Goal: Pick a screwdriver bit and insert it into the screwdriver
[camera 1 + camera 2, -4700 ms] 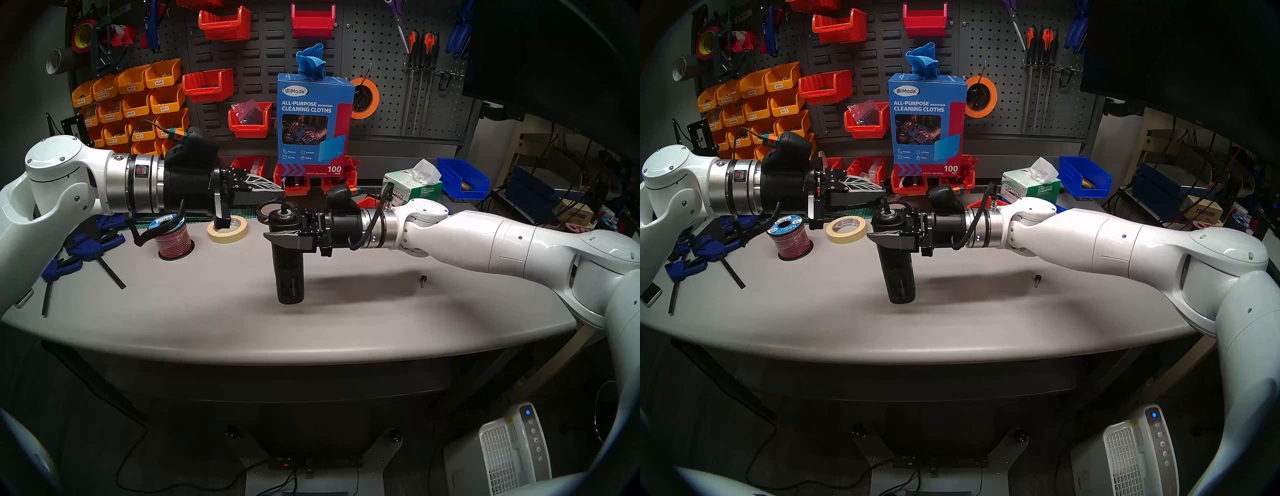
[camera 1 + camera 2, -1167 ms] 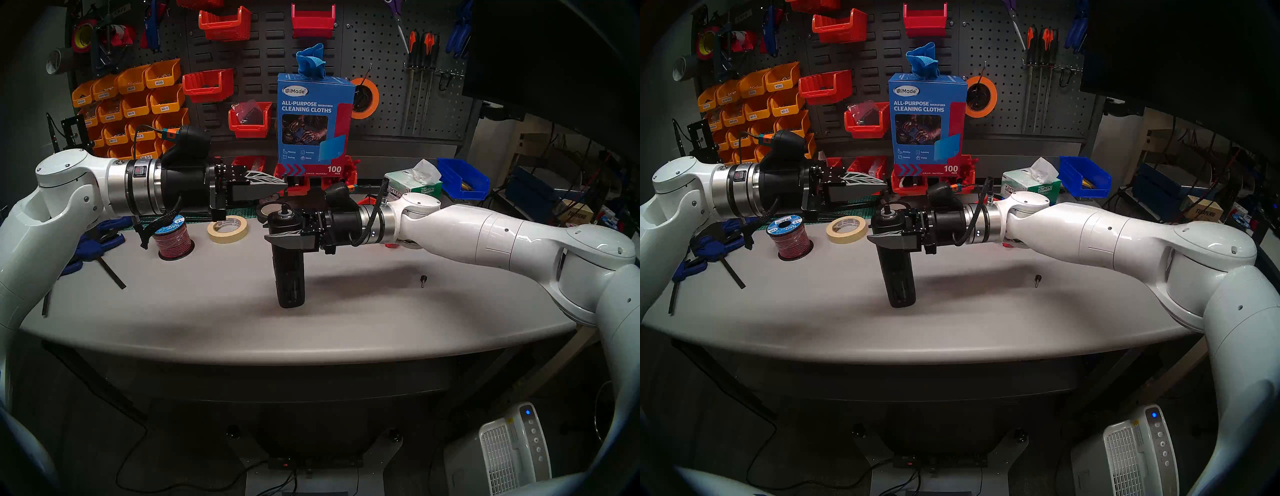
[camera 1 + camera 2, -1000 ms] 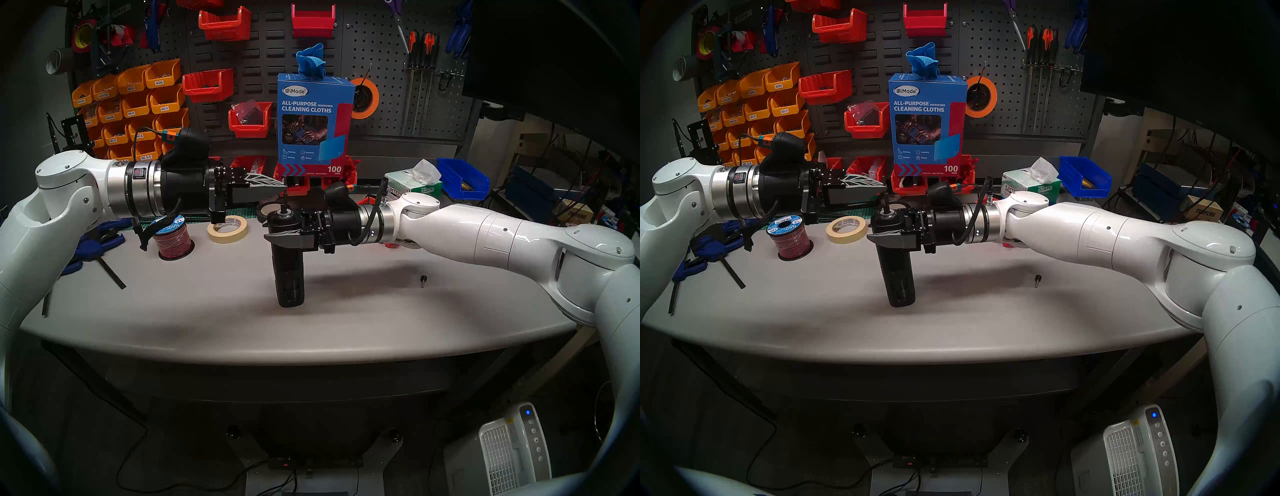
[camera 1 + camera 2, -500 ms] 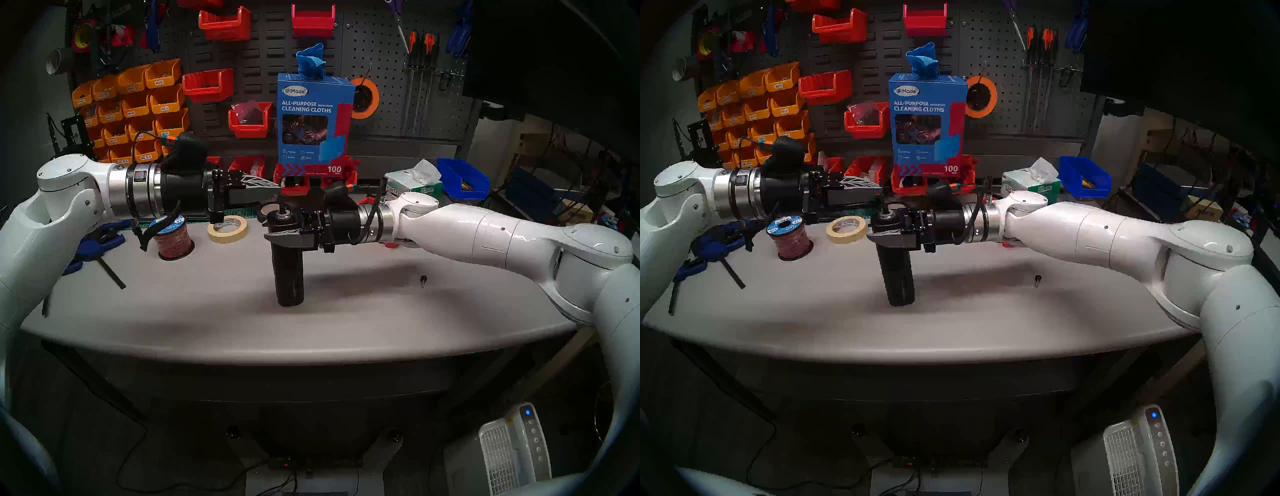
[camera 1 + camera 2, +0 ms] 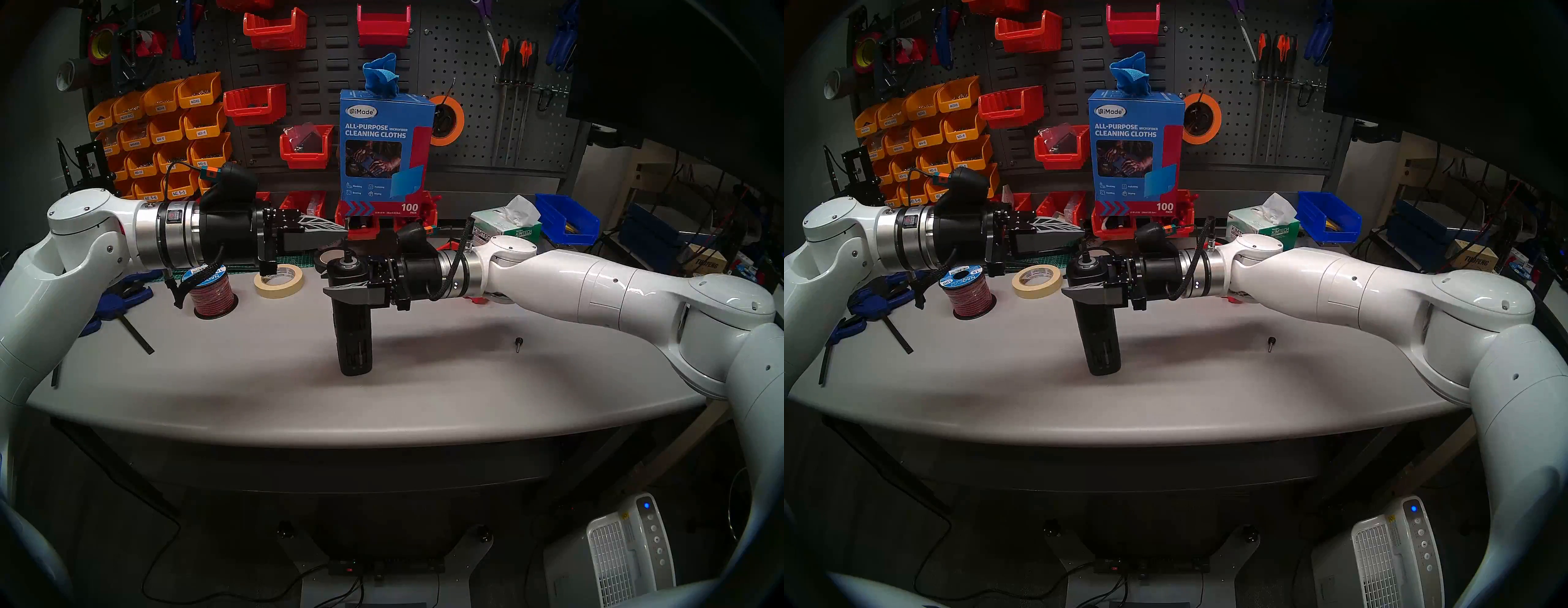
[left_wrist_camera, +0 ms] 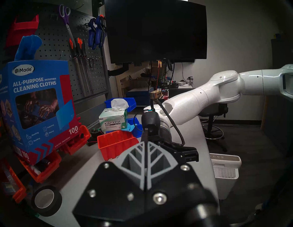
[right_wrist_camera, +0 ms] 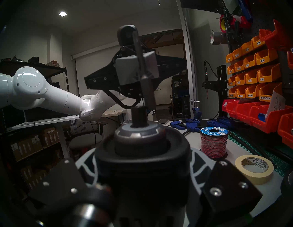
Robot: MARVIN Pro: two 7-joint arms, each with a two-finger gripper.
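Note:
The screwdriver (image 5: 353, 335) is a thick black column standing upright mid-table, with a silver ring and socket (image 7: 139, 117) on top. My right gripper (image 5: 339, 283) is shut around its upper part. My left gripper (image 5: 345, 232) is shut on the screwdriver bit (image 7: 143, 69), a thin dark rod held nearly upright and slightly tilted. The bit's lower end hangs just above the socket, a little off to one side in the right wrist view. In the left wrist view the bit (image 6: 145, 134) sticks up between the shut fingers (image 6: 134, 160).
A small black-knobbed pin (image 5: 518, 343) lies on the table to the right. A masking tape roll (image 5: 279, 280), a red wire spool (image 5: 212, 295) and a black tape roll (image 5: 326, 257) stand behind left. Blue clamps (image 5: 123, 297) lie far left. Bins and a cloth box (image 5: 386, 148) line the back.
My left gripper, still holding the bit, has turned slightly. My right gripper and the screwdriver have stayed almost still.

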